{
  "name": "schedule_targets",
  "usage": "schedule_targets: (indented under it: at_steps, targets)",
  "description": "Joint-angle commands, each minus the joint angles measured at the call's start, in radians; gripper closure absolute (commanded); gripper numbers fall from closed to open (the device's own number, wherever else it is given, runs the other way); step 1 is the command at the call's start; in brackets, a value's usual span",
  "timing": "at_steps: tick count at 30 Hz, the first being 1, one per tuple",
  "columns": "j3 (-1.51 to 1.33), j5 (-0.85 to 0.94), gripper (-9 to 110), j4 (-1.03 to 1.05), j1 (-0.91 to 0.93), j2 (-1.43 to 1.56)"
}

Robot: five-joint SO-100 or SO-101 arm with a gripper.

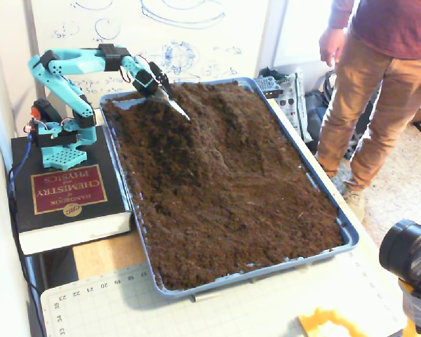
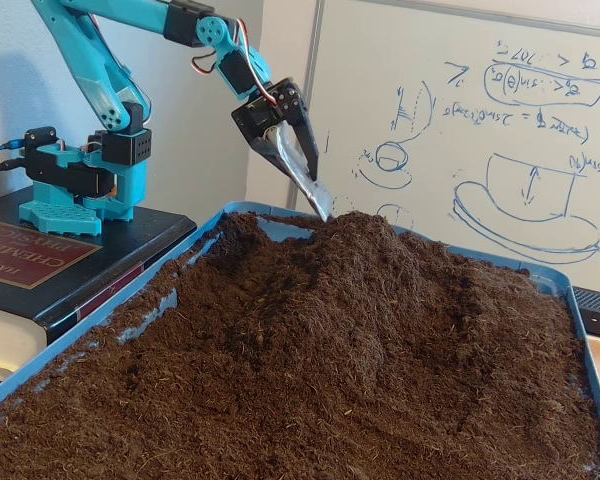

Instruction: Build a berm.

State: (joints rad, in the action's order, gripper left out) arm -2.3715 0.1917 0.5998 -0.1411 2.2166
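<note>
From my remote station I saw the pincer (image 2: 315, 195) lifted clear of the soil, its tip hanging just above the crest of the berm (image 2: 380, 270) in the low fixed view; in the higher fixed view the pincer (image 1: 179, 109) sat over the far left part of the tray (image 1: 347, 232). Its fingers were clenched together around a shiny, pointed metal blade (image 2: 302, 172) that angled down toward the soil, not touching it. The berm (image 1: 224, 119) lay at the far end of the blue tray, near the whiteboard (image 2: 500, 120), as a rounded mound standing higher than the flatter soil (image 1: 252, 210) that filled the rest of the tray toward the camera. The arm's base (image 1: 56, 137) stood on a thick dark book (image 1: 67, 200) just beside the tray's left edge on the desk (image 1: 102, 256). A person (image 1: 379, 84) in tan trousers stood to the right of the tray, apart from it. Blue sketches covered the whiteboard behind.
</note>
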Motion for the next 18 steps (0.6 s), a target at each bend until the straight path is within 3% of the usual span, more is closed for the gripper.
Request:
schedule_targets:
  at_steps: [1, 9, 18]
  targets:
    - [0.163, -0.028, 101, -0.002, 0.012, 0.043]
    - [0.517, -0.235, 101, -0.035, 0.003, -0.394]
    - [0.992, -0.25, 101, 0.071, -0.005, -0.862]
